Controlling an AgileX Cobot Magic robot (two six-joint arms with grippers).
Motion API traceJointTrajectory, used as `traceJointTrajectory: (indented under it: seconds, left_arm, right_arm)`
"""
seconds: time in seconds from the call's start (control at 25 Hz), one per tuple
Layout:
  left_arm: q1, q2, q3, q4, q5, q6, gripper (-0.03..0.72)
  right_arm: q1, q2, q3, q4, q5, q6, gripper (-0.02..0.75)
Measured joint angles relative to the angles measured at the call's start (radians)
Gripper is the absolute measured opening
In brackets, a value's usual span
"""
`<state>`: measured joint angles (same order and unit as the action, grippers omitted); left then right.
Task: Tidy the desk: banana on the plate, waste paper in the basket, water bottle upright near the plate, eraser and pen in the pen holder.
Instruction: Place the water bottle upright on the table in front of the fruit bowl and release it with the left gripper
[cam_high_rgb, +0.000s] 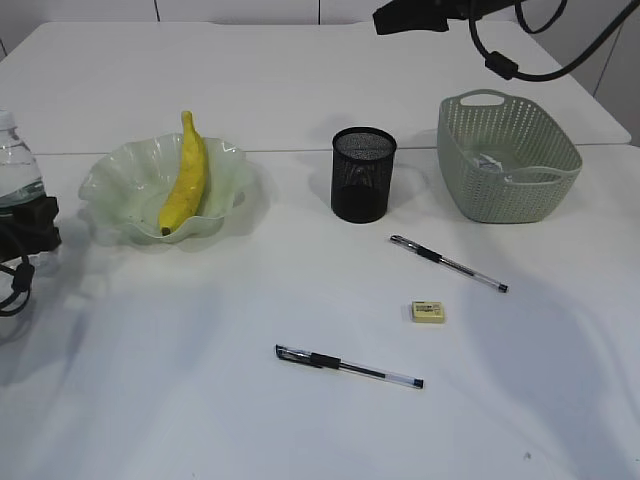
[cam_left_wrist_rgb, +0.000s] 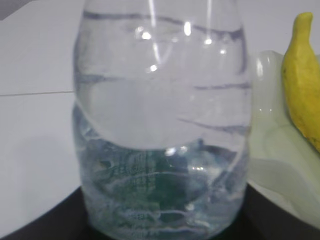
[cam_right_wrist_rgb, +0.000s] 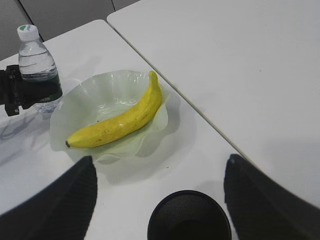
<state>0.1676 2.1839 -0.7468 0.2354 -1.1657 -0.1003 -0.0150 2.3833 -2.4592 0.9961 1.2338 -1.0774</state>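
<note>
The clear water bottle (cam_high_rgb: 15, 165) stands upright at the table's left edge, just left of the plate (cam_high_rgb: 115, 185), with my left gripper (cam_high_rgb: 35, 222) shut on its lower body. It fills the left wrist view (cam_left_wrist_rgb: 160, 125). The banana (cam_high_rgb: 187, 185) lies in the pale green wavy plate. My right gripper (cam_right_wrist_rgb: 160, 195) hangs open and empty, high over the black mesh pen holder (cam_high_rgb: 363, 175). Two pens (cam_high_rgb: 448, 263) (cam_high_rgb: 348, 366) and a yellow eraser (cam_high_rgb: 429, 311) lie on the table. A pale crumpled paper (cam_high_rgb: 492, 163) lies in the grey-green basket (cam_high_rgb: 520, 195).
The basket stands at the back right and the pen holder mid-table. A seam between two tabletops (cam_high_rgb: 300, 150) runs behind the plate. Black cables (cam_high_rgb: 15, 285) hang by the left arm. In the right wrist view the banana (cam_right_wrist_rgb: 120, 120), plate (cam_right_wrist_rgb: 100, 95) and bottle (cam_right_wrist_rgb: 37, 65) show.
</note>
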Motion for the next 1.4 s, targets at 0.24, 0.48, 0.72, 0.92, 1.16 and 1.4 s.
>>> traceJointTrajectory:
  seconds: [0.24,0.48,0.72,0.92,1.16,1.4]
  left_arm:
    - [0.000,0.002,0.000,-0.084,0.000,0.000,0.378]
    - [0.000,0.002,0.000,-0.092,0.000,0.000,0.378]
    - [0.000,0.002,0.000,-0.100,0.000,0.000,0.378]
    - [0.000,0.002,-0.001,-0.114,0.000,0.002,0.378]
    - [0.000,0.005,-0.030,-0.118,0.026,0.002,0.378]
    - [0.000,0.007,-0.037,-0.121,0.030,0.002,0.378]
  right_arm:
    - [0.000,0.000,0.000,0.000,0.000,0.000,0.586]
    - [0.000,0.000,0.000,0.000,0.000,0.000,0.587]
    - [0.000,0.000,0.000,0.000,0.000,0.000,0.586]
    - [0.000,0.000,0.000,0.000,0.000,0.000,0.586]
    - [0.000,0.000,0.000,0.000,0.004,0.000,0.586]
    - [0.000,0.000,0.000,0.000,0.004,0.000,0.586]
